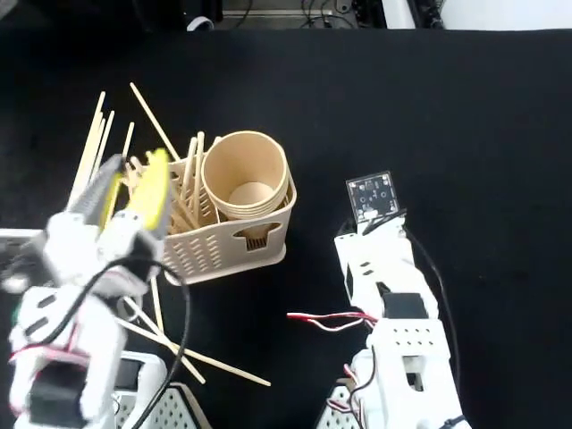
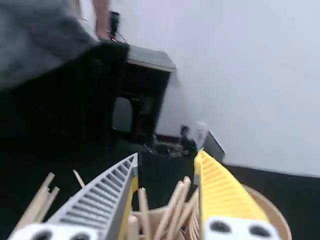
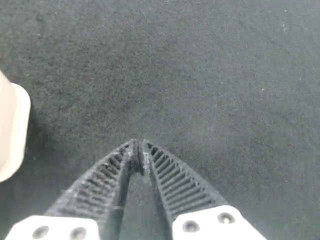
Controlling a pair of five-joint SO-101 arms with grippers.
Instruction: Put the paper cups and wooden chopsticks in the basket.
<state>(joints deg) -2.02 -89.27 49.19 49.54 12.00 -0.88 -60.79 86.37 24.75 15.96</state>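
A cream slotted basket (image 1: 223, 246) stands left of the table's centre. Stacked paper cups (image 1: 246, 174) sit upright in its right half. Several wooden chopsticks (image 1: 188, 179) stand in its left half, some leaning out toward the far left (image 1: 89, 147). More chopsticks (image 1: 197, 357) lie loose on the table near the front. My left gripper (image 1: 134, 174) hangs open over the basket's left end, its grey and yellow fingers well above the chopstick tops (image 2: 175, 210), with the cup rim (image 2: 270, 210) beside them. My right gripper (image 3: 136, 146) is shut and empty, low over bare cloth.
The right arm (image 1: 393, 286) is folded back right of the basket, its red and white wires (image 1: 326, 320) trailing leftward. A cream corner of the basket (image 3: 10, 130) appears at the right wrist view's edge. Black cloth covers the table (image 1: 447, 116).
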